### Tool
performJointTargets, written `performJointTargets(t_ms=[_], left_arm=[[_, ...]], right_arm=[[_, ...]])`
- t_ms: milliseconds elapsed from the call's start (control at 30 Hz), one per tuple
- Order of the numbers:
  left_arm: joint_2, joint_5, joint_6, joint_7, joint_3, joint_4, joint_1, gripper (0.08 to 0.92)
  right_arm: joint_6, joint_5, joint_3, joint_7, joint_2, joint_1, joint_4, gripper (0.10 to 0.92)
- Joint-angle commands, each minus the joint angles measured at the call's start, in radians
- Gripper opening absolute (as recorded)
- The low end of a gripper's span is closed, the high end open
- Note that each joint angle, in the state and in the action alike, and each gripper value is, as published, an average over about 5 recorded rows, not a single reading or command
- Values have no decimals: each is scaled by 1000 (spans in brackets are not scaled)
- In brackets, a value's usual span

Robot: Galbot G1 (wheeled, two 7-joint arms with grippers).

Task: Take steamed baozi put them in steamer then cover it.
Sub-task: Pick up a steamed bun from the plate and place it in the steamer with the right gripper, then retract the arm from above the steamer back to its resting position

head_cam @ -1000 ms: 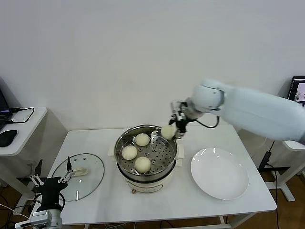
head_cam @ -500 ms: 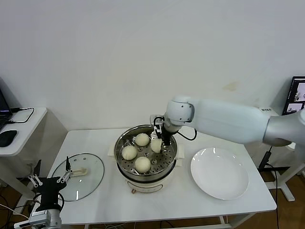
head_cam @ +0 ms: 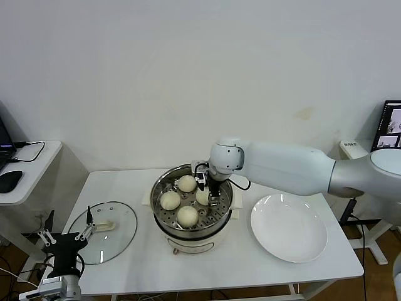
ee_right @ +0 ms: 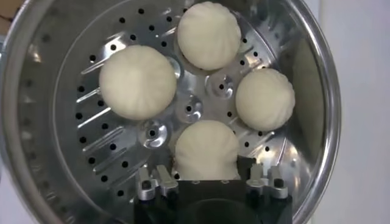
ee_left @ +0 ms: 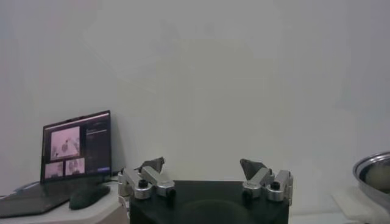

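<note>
The steamer [head_cam: 161,216] stands mid-table, a steel pot on a white base. Three baozi [head_cam: 187,183], [head_cam: 170,200], [head_cam: 187,216] lie on its perforated tray. My right gripper [head_cam: 210,191] reaches down into the pot and is opening around the fourth baozi [head_cam: 202,195], which sits at tray level. In the right wrist view the released baozi [ee_right: 206,149] lies between my right gripper's open fingers, with the other three [ee_right: 137,81], [ee_right: 207,35], [ee_right: 265,98] beyond it. The glass cover [head_cam: 119,229] lies flat at the table's left. My left gripper [head_cam: 66,241] is parked open beside the table's front-left corner.
A white plate [head_cam: 288,227] lies bare on the table's right. A side desk with a mouse [head_cam: 9,180] is at far left, and a monitor [head_cam: 391,119] at far right. The left wrist view shows my left gripper [ee_left: 204,165], a laptop [ee_left: 76,146] and the pot's edge [ee_left: 375,176].
My right gripper carried the baozi from above the pot's right rim leftward and down into the steamer, to the tray beside the other three. The left arm has not moved.
</note>
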Motion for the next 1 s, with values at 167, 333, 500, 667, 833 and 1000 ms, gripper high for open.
performJointTargets(t_ms=[167,333,500,667,833,1000], left_arm=[[6,-3,0,3,0,-1,1,823],[8,-9,-16,5,4,10,-2,823],[4,-14,-50,10,18,26,-3,823],[-3,-5,-86,16,36,44,-4,823],[-12,44,-94,4,49,78,-11,823],[-19,235,-72,-31,57,146,-22,823]], right_arm=[[6,56,154,115,-230,-2,213,821],[133,205,255,479,-397,-149,365,823],[353,169,544,742,-532,-548,434,823],[572,5,1008,814,-488,-1042,426,823],[787,-174,1451,759,-285,-1440,385,823],[857,-210,1754,646,-48,-1663,380,823]])
